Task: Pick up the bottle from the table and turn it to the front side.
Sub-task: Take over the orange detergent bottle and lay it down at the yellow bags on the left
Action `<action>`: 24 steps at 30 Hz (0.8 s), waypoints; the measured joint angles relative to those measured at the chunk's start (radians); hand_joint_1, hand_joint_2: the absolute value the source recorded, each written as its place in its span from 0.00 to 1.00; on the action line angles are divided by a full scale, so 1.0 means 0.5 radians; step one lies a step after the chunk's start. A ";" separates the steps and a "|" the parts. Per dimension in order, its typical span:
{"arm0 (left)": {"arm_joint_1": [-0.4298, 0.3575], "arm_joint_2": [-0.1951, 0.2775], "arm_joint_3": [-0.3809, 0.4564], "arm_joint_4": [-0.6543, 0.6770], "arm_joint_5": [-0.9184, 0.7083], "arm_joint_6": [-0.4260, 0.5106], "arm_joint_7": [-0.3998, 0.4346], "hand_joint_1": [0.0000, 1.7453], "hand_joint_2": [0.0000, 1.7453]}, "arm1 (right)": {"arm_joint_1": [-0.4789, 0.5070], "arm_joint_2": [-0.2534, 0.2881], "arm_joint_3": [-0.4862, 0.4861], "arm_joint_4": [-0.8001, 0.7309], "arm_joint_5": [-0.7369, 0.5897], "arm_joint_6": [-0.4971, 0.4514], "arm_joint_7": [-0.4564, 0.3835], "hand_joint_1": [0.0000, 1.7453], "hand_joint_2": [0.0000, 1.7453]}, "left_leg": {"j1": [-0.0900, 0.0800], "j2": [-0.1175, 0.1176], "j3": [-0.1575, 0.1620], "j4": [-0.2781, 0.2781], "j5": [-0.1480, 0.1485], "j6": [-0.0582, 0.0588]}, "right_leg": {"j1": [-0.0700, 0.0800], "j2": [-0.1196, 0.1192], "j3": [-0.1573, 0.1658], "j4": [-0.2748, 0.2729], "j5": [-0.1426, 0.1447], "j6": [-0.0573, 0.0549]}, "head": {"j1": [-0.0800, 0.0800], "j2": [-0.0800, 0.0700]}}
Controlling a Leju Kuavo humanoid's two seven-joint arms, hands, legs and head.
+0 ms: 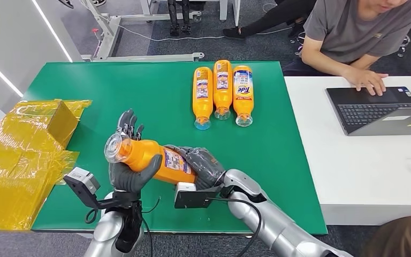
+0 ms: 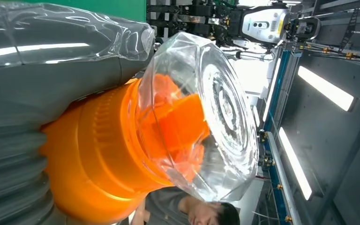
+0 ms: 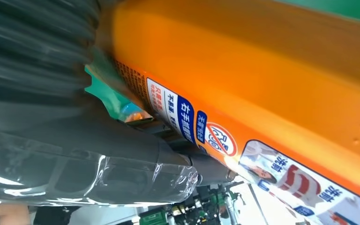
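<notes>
the green surface (image 1: 139,91) had three bottles (image 1: 222,91) lying side by side at its far edge. the bottle (image 1: 150,158) was up off it, held sideways. the left hand (image 1: 131,171) was open near its clear cap (image 2: 206,117); the right hand (image 1: 203,166) held its bottom end with closed fingers (image 3: 98,173).

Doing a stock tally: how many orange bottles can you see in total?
4. One orange bottle is held off the table by the right hand. Three bottles lie side by side on the green table, farther back.
</notes>
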State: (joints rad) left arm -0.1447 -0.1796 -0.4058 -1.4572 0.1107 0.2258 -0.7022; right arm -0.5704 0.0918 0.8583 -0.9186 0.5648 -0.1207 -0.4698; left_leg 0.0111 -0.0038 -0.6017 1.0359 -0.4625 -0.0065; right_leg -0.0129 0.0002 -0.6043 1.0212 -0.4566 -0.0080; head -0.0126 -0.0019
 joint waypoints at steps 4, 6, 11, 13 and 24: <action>0.003 0.004 0.010 0.000 0.008 -0.002 -0.001 0.52 1.00 | 0.012 -0.010 0.000 -0.033 0.014 0.015 0.020 1.00 1.00 | 0.000 0.000 0.000 0.000 0.000 0.000 | 0.000 0.000 0.000 0.000 0.000 0.000 | 0.000 0.000; 0.007 0.003 0.019 0.000 0.026 -0.012 -0.001 0.97 1.00 | 0.017 -0.013 -0.002 -0.041 0.018 0.019 0.029 1.00 1.00 | 0.000 0.000 0.000 0.000 0.000 0.000 | 0.000 0.000 0.000 0.000 0.000 0.000 | 0.000 0.000; 0.014 0.001 0.030 -0.001 0.039 -0.036 -0.002 1.00 1.00 | 0.033 -0.014 -0.010 -0.043 0.034 -0.032 0.048 1.00 1.00 | 0.000 0.000 0.000 0.000 0.000 0.000 | 0.000 0.000 0.000 0.000 0.000 0.000 | 0.000 0.000; 0.017 0.001 0.031 -0.001 0.040 -0.041 -0.002 1.00 1.00 | 0.041 -0.014 -0.012 -0.043 0.041 -0.057 0.055 0.99 1.00 | 0.000 0.000 0.000 0.000 0.000 0.000 | 0.000 0.000 0.000 0.000 0.000 0.000 | 0.000 0.000; 0.030 -0.012 0.043 -0.001 0.197 -0.213 -0.001 1.00 1.00 | 0.099 -0.013 -0.026 -0.101 0.063 -0.211 0.073 0.00 1.00 | 0.000 0.000 0.000 0.000 0.000 0.000 | 0.000 0.000 0.000 0.000 0.000 0.000 | 0.000 0.000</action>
State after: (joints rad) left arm -0.1297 -0.1856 -0.3842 -1.4577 0.2092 0.1195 -0.7029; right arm -0.5209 0.0855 0.8453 -0.9690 0.5962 -0.2261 -0.4333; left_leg 0.0111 -0.0038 -0.6017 1.0359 -0.4625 -0.0065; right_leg -0.0129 0.0000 -0.6042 1.0213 -0.4566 -0.0080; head -0.0126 -0.0019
